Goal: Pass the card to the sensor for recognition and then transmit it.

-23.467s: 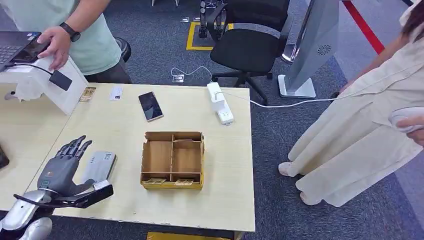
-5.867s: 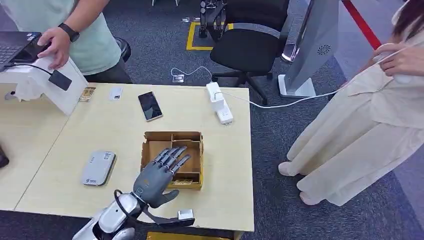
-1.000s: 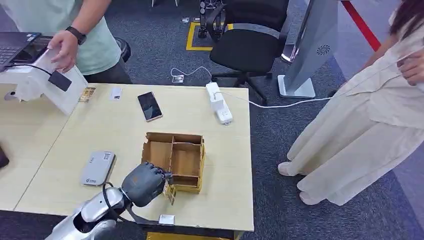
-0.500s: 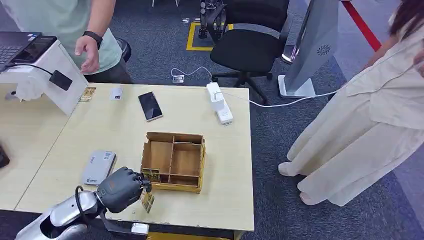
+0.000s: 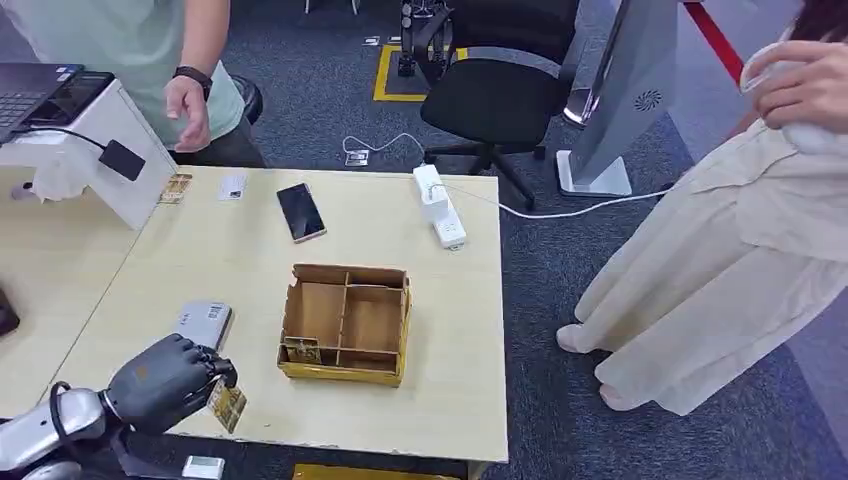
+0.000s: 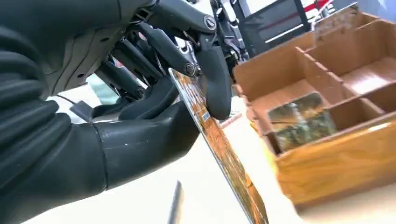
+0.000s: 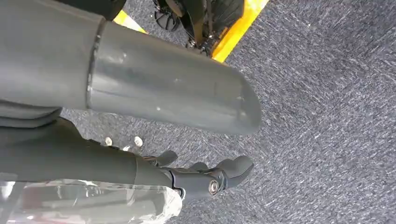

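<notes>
In the head view, the left robot hand (image 5: 160, 383) is seen at the near left corner of the table (image 5: 250, 250), its dark fingers curled around a card (image 5: 227, 405) that is pinched at its top and hangs just over the table's near edge. A grey sensor (image 5: 205, 324) lies flat on the table just beyond the hand, close to the left edge of this table top. A partitioned cardboard box (image 5: 346, 322) sits towards the near edge, right of the sensor, and a second card (image 5: 302, 350) is stood in its near left compartment. A phone (image 5: 301, 212) and a white power strip (image 5: 438, 206) are laid towards the far edge. A person's hand (image 5: 188, 111) is held above the far left corner. In the left wrist view, the card (image 6: 217, 144) is clamped between the thick thumb and a dark finger (image 6: 212, 70) of the left robot hand (image 6: 140, 93), edge-on and tilted, with the cardboard box (image 6: 327, 107) beside it and the other card (image 6: 301, 122) leaning in a compartment. In the right wrist view, the right robot hand (image 7: 205, 179) hangs over grey carpet (image 7: 327, 116), nothing gripped in it, its fingers partly bent and apart.
</notes>
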Tool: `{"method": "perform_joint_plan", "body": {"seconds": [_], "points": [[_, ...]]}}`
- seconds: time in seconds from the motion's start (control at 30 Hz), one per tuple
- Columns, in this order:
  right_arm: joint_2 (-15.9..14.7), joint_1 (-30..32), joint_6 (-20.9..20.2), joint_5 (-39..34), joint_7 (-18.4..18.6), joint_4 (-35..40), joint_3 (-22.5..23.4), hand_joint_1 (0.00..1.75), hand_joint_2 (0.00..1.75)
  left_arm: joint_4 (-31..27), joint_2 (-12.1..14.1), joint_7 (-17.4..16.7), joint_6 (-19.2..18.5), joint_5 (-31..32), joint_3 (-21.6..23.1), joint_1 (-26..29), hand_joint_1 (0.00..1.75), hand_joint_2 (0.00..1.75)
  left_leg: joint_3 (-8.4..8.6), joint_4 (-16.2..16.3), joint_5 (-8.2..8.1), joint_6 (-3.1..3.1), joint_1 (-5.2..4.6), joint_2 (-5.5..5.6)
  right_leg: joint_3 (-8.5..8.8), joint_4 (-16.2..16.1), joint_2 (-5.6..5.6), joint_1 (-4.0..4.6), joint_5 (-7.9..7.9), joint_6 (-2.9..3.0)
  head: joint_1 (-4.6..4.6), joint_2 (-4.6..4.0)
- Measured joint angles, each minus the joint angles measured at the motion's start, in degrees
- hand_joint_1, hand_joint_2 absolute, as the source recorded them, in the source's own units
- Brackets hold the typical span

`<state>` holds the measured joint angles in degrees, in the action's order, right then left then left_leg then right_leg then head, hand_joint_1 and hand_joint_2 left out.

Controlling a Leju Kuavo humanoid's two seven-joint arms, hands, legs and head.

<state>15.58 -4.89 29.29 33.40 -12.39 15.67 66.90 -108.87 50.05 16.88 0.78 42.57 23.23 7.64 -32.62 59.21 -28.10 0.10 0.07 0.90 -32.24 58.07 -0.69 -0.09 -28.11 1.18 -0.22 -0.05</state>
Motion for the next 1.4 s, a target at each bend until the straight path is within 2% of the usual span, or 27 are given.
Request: {"method": "perform_joint_plan", "body": {"seconds": [0.13,0.3,0.53,0.67,0.77,0.87,1.07,1.23,1.4], "points": [[0.0,0.0,-0.1,0.7,0.1,0.0,0.0,0.0,0.0,-0.4,-0.8,-0.1,0.6,3.6,-3.9,-0.5,1.75,1.75,0.02,0.0,0.03,0.01,-0.01,0.02,-0.01,0.0,0.03,-0.01,0.03,0.0,0.0,0.0],[0.0,-0.3,-0.7,1.8,0.2,-0.3,-0.4,0.0,0.0,2.1,-7.0,-2.1,3.4,9.1,-5.4,-6.8,1.75,1.75,0.02,0.0,0.1,-0.02,-0.04,0.18,0.05,0.0,0.19,-0.04,0.1,0.02,-0.02,-0.02],[0.0,-0.5,-0.7,2.1,0.9,-0.5,-1.0,0.0,0.0,7.0,-15.5,-5.3,10.3,12.1,-5.4,-12.1,1.75,1.75,0.02,0.0,0.11,-0.03,-0.04,0.15,0.01,0.0,0.17,-0.04,0.11,0.01,-0.04,-0.02],[0.0,-0.8,-0.5,1.9,0.8,-0.7,-1.0,0.0,0.0,10.4,-21.9,-7.9,16.2,14.6,-5.4,-15.1,1.75,1.75,0.01,0.0,0.11,-0.02,-0.04,0.14,0.02,0.0,0.13,-0.04,0.12,0.03,0.0,-0.02],[0.0,-0.8,-0.5,1.8,0.7,-0.8,-1.0,0.0,0.0,12.4,-25.1,-9.4,19.4,16.0,-5.4,-17.0,1.75,1.75,0.01,0.0,0.11,-0.02,-0.04,0.12,0.0,0.0,0.12,-0.04,0.15,0.01,0.0,-0.02],[0.1,-0.8,-0.3,1.7,0.7,-0.9,-1.0,0.0,0.0,14.2,-27.6,-10.1,20.6,16.6,-5.4,-18.2,1.75,1.75,0.01,0.0,0.11,-0.03,-0.04,0.1,-0.01,0.0,0.1,-0.04,0.15,0.0,0.0,-0.02],[0.1,-0.8,0.7,1.7,0.6,-0.9,-1.0,0.0,0.0,18.2,-31.0,-13.6,24.6,19.3,-5.9,-20.8,1.75,1.75,0.01,0.0,0.12,-0.04,-0.04,0.09,-0.02,0.0,0.09,-0.03,0.15,0.0,-0.02,0.0],[0.1,-0.8,0.6,1.3,0.3,-1.0,-1.0,0.0,0.0,21.2,-32.5,-14.6,25.1,19.9,-6.6,-23.4,1.75,1.75,0.0,0.0,0.13,-0.05,-0.03,0.1,-0.01,0.0,0.1,-0.03,0.16,-0.01,-0.02,0.0],[0.1,-0.8,0.5,1.2,0.0,-1.1,-1.0,0.0,0.0,24.5,-33.1,-15.8,27.9,20.9,-8.6,-25.7,1.75,1.75,0.0,0.0,0.15,-0.04,-0.03,0.09,-0.02,0.0,0.09,-0.03,0.17,0.0,0.0,0.0]]}}
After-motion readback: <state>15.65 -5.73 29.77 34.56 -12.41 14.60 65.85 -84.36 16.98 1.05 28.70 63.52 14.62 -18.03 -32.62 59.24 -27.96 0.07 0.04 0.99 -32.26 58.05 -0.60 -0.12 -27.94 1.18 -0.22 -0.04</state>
